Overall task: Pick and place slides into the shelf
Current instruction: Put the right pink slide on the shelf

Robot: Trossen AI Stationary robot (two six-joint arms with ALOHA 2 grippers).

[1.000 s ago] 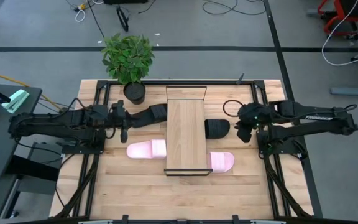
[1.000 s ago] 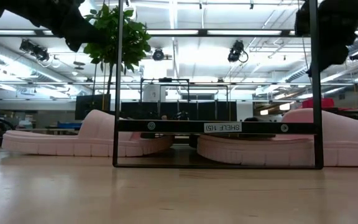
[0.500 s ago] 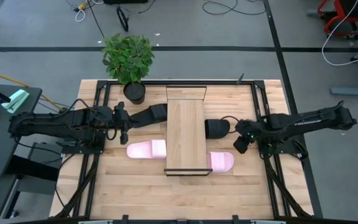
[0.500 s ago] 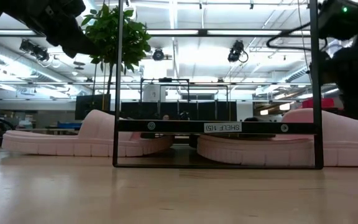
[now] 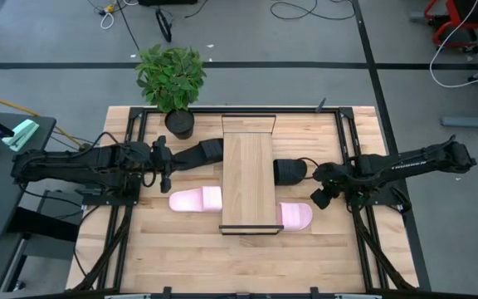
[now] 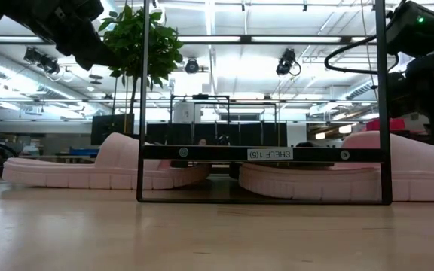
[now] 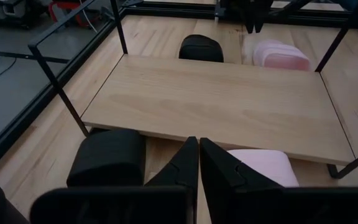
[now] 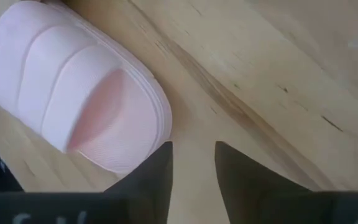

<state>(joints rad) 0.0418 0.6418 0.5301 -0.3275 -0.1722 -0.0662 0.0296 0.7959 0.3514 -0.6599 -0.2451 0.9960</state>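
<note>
Hovering right tool (image 8: 191,168), parted, beside pink slide (image 8: 79,93).

My left arm (image 5: 81,163) lies stretched low and nearly level, its wrist pointing inward, and the left gripper (image 7: 198,151) has its jaws pressed together with the two dark fingers (image 7: 182,163) meeting in a thin seam at the tips. My right arm (image 5: 413,159) reaches inward from the opposite side with the wrist bent down, so the right gripper (image 8: 193,152) faces the desk. Its jaws stand slightly parted, a narrow gap showing between the fingers (image 8: 153,171).
</note>
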